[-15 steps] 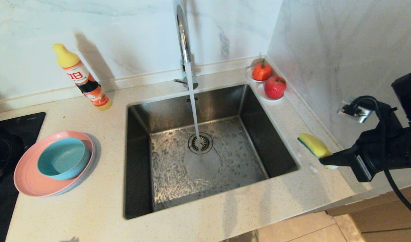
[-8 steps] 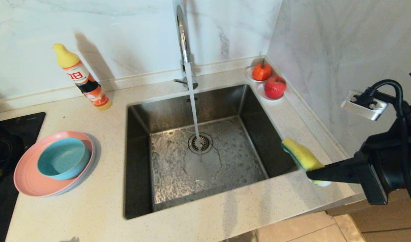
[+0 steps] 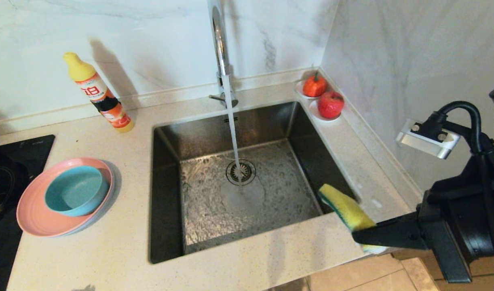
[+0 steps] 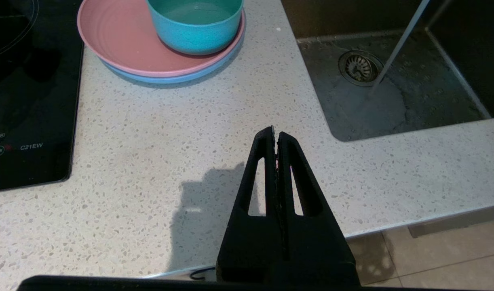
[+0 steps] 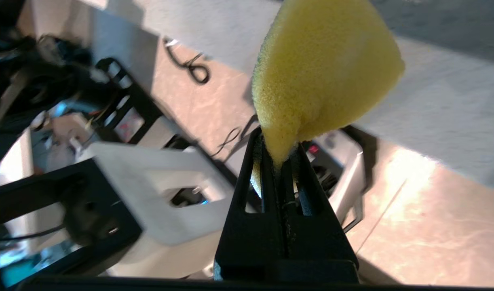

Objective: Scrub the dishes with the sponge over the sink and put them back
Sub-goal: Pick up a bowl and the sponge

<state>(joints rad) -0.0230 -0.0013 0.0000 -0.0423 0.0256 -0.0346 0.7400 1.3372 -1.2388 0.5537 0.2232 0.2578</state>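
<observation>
Counter [image 3: 109, 242] – speckled, marble walls | right hand [image 3: 362, 236] pinching sponge [image 3: 346, 208] | left hand [image 4: 275, 135] seemingly pressed together

The right arm fills the lower right of the head view, its black wrist body at the frame's right edge and the right gripper [image 3: 362, 236] reaching left toward the centre bottom. Its jaws are pinched tight on one end of the yellow sponge [image 3: 346, 208], which sticks out up and to the left. In the left wrist view the left gripper [image 4: 275, 133] sits at bottom centre, jaws pressed together and holding nothing.
</observation>
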